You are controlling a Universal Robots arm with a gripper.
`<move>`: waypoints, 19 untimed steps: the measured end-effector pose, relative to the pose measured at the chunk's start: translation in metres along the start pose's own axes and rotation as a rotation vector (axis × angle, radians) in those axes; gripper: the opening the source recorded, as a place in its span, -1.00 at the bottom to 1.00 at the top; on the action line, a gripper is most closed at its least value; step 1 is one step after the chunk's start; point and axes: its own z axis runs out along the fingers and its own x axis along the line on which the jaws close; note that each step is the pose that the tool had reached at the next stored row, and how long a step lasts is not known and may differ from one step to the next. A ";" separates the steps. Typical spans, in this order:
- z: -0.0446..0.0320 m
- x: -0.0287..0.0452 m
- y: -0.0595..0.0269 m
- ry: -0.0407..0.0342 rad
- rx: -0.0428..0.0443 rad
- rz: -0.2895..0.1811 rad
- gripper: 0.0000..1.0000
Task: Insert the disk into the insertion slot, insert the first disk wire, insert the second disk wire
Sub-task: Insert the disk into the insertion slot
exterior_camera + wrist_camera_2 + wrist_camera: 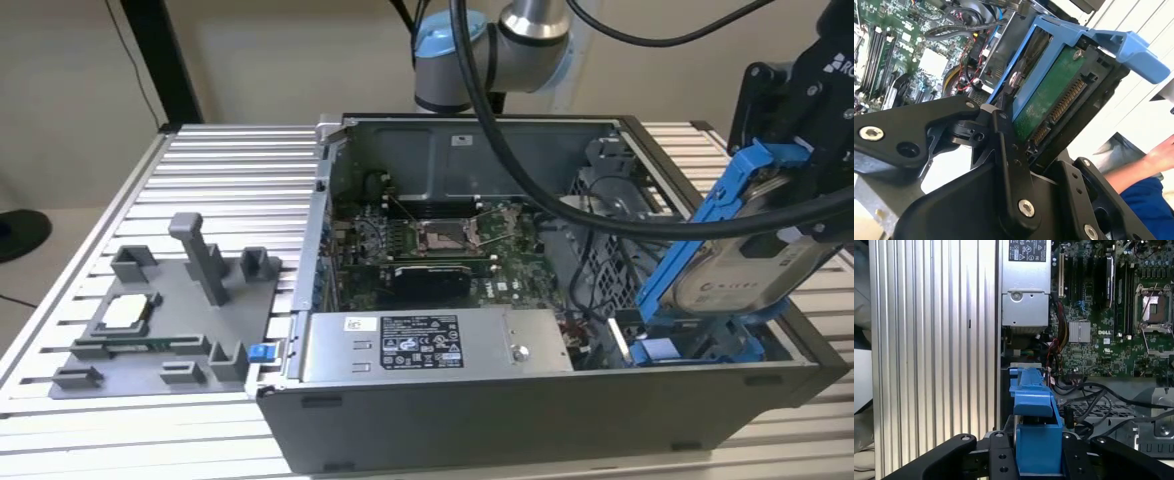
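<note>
My gripper (790, 185) is shut on the disk (742, 272), a silver drive in a bright blue carrier frame (694, 235). It holds the disk steeply tilted over the open computer case, on the exterior view's right. The disk's lower end reaches down to the insertion slot (667, 348), a grey perforated bay with blue pieces at the case's near right corner. In the second wrist view the black fingers (1008, 150) clamp the disk (1051, 97), whose green board and connector face the camera. In the first wrist view the carrier (1034, 405) sits edge-on between the fingers. Loose black and red wires (1086, 392) lie beside the bay.
The case holds a motherboard (447, 240) and a labelled grey power-supply box (427, 345) along its near wall. A grey fixture (160, 320) stands on the slatted aluminium table (227, 170) at the exterior view's left. A person's arm in a blue sleeve (1149, 195) is beside the table.
</note>
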 end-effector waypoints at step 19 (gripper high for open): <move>0.0169 -0.0004 -0.0007 -0.0001 0.0000 0.000 -1.00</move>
